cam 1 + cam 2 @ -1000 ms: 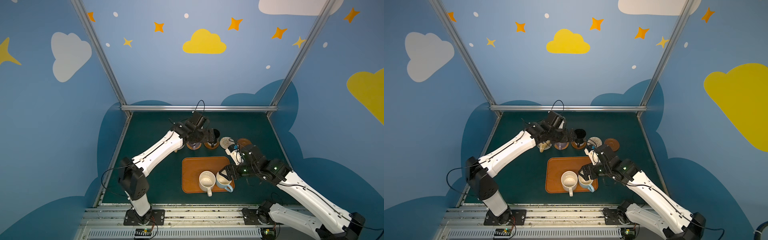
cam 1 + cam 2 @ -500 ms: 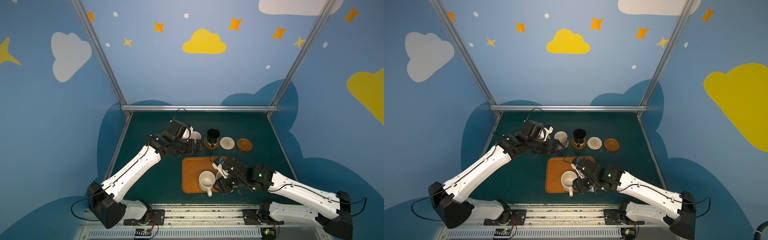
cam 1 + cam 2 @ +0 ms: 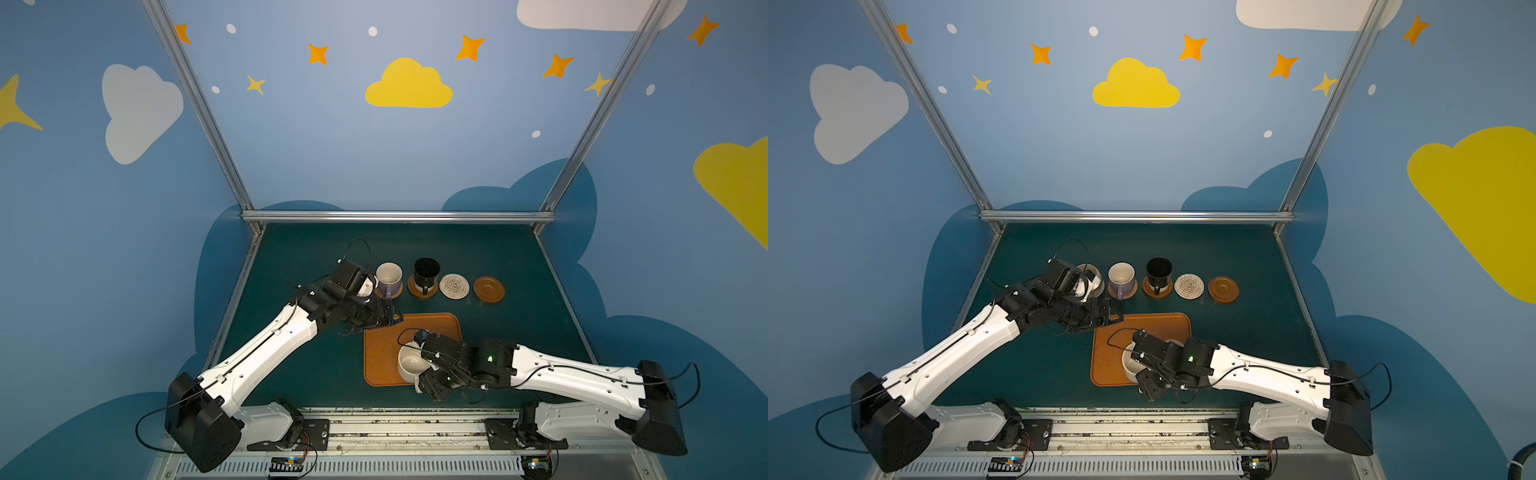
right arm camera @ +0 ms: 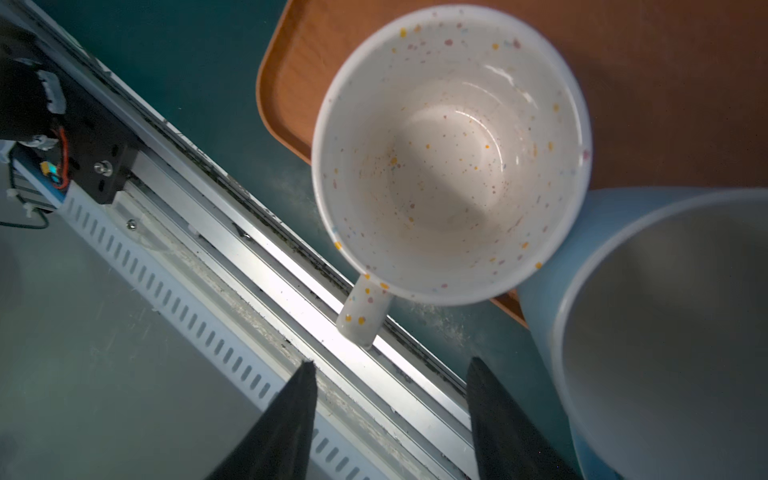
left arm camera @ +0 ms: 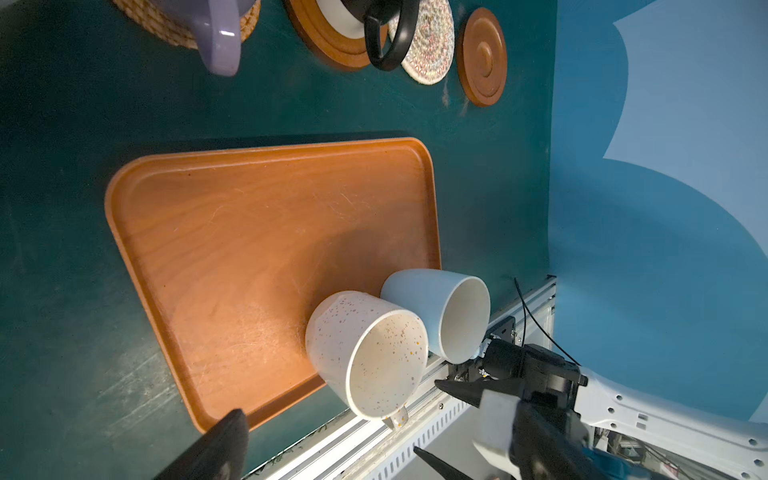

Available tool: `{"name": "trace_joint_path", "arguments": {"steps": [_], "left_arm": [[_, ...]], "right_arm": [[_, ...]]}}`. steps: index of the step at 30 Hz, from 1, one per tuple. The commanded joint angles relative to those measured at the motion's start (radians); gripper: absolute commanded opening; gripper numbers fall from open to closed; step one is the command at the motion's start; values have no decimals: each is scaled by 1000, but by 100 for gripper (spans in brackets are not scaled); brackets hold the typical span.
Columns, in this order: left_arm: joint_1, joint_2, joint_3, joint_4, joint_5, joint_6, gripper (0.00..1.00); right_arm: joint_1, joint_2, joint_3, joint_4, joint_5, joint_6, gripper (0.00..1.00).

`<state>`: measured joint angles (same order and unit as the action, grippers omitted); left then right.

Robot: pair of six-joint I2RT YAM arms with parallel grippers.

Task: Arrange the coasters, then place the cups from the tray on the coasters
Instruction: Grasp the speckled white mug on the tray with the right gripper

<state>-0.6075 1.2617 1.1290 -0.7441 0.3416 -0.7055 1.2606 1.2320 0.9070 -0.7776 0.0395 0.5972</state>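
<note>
Underneath everything, the green bench [image 3: 498, 257], filling the lower half of both top views. At lower centre on it, the orange-brown tray [image 3: 440, 326], down to two cups, both upright at its lower edge: cream speckled cup [image 4: 449, 166] touching light blue cup [image 5: 419, 295], the latter hidden under the right arm in both top views. Above the tray, a row running left to right: pale cup [image 3: 1096, 282] half hidden behind the left wrist, its coaster out of sight; lavender cup [image 3: 389, 279] on the rattan coaster [image 3: 400, 291]; black cup [image 3: 426, 270] on a wooden coaster [image 3: 413, 286]; then the woven coaster [image 3: 454, 286] and the second wooden coaster [image 3: 489, 289], both bare. Over the last second, a swing of both arms away from that row. Left pincer [image 3: 390, 318] now over the tray's upper left corner, released and empty. Right pincer [image 4: 390, 361] brought round to the tray's lower edge, narrower than a second ago yet not clenched, nothing between its tips, aimed at the cream speckled cup's handle [image 4: 363, 311] and just short of it. Reading for the task, as a judgement only: coasters laid out, three cups delivered, the cream one about to be taken by its handle and bound for one of the two bare coasters; blue cup left for last, close enough to be knocked during that lift.
</note>
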Motion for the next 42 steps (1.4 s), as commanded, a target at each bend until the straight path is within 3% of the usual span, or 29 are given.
{"name": "trace_joint_path", "arguments": {"steps": [1,11,19,27,35,42], "left_arm": [[7,-40,-23,2,-4,-26,99],[11,-140,-174,108,-36,-149,99],[5,-172,-271,194,-24,-235,100],[5,-180,-325,239,-16,-259,99],[7,-202,-365,261,-19,-278,99],[8,-198,-364,259,-22,-276,99]], "right_arm": [[6,46,32,-33,30,34,59],[5,178,83,-33,6,31,57],[-18,231,106,-57,54,60,44],[-28,258,111,-30,62,36,45],[-27,242,100,5,83,9,37],[-27,282,114,10,60,-11,37]]}}
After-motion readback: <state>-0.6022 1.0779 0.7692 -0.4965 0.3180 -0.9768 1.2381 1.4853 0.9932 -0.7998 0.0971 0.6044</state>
